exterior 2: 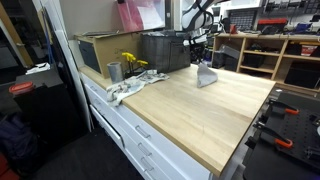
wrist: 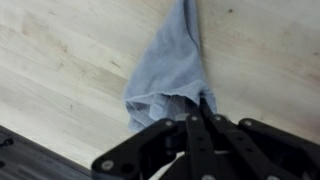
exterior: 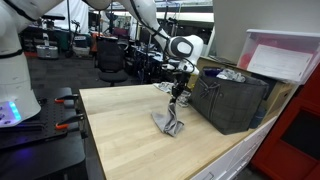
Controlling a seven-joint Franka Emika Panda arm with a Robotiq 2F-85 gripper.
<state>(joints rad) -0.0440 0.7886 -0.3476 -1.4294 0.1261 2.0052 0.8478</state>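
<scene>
Grey cloth [wrist: 170, 60] pinched at its peak in my end effector [wrist: 197, 108], jaws clamped narrow. Lower folds rest on wooden tabletop [exterior: 120, 135], near dark crate [exterior: 232, 100].

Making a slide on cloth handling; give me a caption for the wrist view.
Shut gripper pinches a grey cloth over a wooden tabletop.

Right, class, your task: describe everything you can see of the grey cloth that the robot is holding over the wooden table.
The grey cloth looks like thin, soft fabric, plain pale blue-grey, creased and loosely folded. The tool is shut on its upper end, drawing it up into a narrow peak. In both exterior views it hangs from the tool while its lower folds rest on the light wooden table, beside a dark crate but apart from it. Nothing else appears to touch it.
</scene>
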